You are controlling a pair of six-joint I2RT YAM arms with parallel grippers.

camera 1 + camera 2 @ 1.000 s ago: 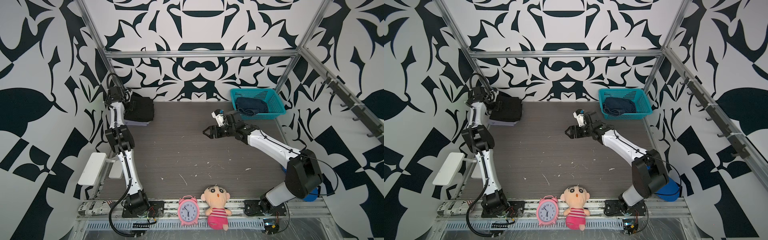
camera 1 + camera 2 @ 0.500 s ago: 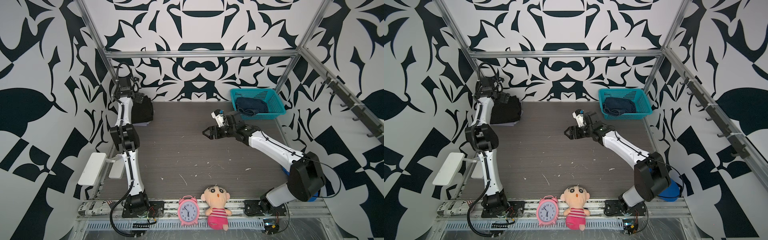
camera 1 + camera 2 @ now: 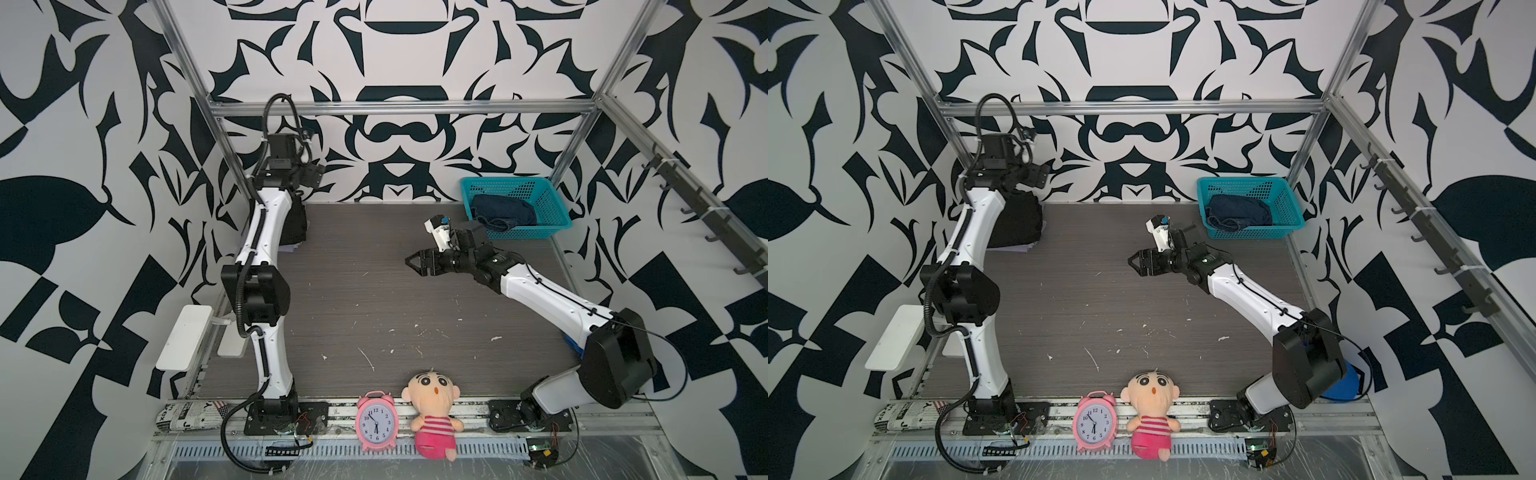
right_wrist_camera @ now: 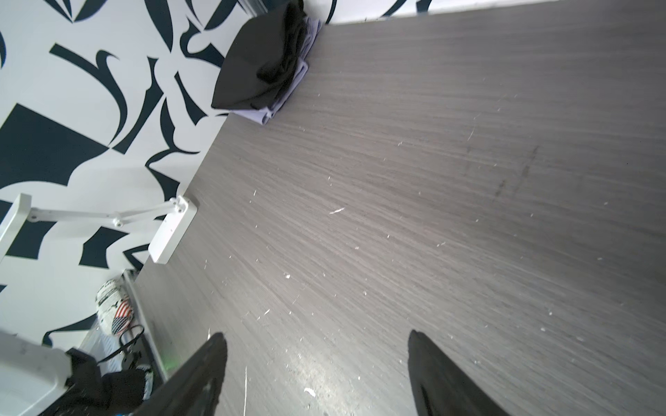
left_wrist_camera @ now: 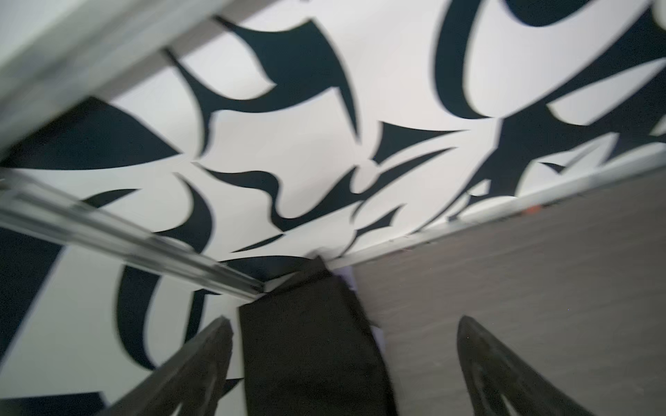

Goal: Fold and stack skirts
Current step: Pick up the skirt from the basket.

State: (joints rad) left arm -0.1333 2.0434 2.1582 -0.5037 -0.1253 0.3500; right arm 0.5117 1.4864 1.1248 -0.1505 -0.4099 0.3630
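A folded black skirt (image 3: pixel 297 224) (image 3: pixel 1017 224) lies on a folded lavender skirt (image 3: pixel 1021 248) (image 4: pixel 288 93) in the table's back left corner, partly hidden by the left arm in both top views. My left gripper (image 5: pixel 346 331) hangs open above that stack, clear of the black skirt (image 5: pixel 310 342), with nothing between its fingers. The denim skirt (image 3: pixel 503 210) (image 3: pixel 1239 210) sits bunched in the teal basket (image 3: pixel 523 232) at the back right. My right gripper (image 3: pixel 413 266) (image 3: pixel 1135 267) (image 4: pixel 316 336) hovers open and empty over bare table, left of the basket.
A pink alarm clock (image 3: pixel 376 419) and a plush doll (image 3: pixel 434 411) stand at the front edge. A white panel (image 3: pixel 183 336) juts out on the left and a rolled newspaper (image 3: pixel 191 415) lies front left. Patterned walls and metal frame posts enclose the table.
The left arm has lifted off the stack and risen toward the back wall, its jaws spreading wider. The right arm has hardly moved.
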